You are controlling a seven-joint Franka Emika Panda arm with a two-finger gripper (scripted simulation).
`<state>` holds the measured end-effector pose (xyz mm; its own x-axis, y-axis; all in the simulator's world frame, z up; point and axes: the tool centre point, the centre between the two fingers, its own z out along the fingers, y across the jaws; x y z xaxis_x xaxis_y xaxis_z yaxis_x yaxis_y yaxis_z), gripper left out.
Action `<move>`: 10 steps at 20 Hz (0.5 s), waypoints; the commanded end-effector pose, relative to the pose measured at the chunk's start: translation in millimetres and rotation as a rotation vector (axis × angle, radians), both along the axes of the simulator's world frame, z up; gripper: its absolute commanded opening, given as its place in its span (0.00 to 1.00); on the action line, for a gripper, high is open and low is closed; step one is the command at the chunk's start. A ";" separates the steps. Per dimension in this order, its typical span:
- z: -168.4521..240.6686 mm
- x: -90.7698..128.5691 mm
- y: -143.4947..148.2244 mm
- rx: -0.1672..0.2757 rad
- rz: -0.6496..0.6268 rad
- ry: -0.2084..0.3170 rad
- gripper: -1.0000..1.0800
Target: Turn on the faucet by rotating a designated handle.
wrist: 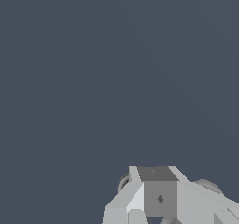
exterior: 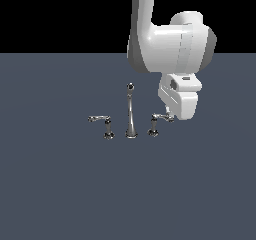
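glossy white rounded arm (exterior: 170, 46), grey-shaded joints

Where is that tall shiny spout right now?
In the exterior view, the tall chrome spout stands mid-floor between two short lever posts.

A flat slate-blue ground plane (exterior: 55, 184) fills the lower part of the exterior view, plain and matte, with no seams, tiles or markings. It ends in a straight horizontal horizon line, above which the backdrop (exterior: 60, 14) is uniform black, with no walls, windows or furniture visible. The light is soft and even; the surface shows only a faint gradation in tone and no sharp shadows. In the wrist view the same slate-blue surface (wrist: 93, 69) covers nearly the whole frame, smooth and featureless, with very slight diagonal banding in its shade
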<state>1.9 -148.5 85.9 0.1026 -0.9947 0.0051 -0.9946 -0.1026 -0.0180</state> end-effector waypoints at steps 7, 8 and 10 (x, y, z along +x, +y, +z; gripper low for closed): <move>-0.5 -34.6 5.3 0.003 -0.003 0.017 0.00; -0.6 -38.2 5.6 0.003 -0.003 0.018 0.00; -0.3 -33.6 1.1 0.001 -0.009 0.013 0.00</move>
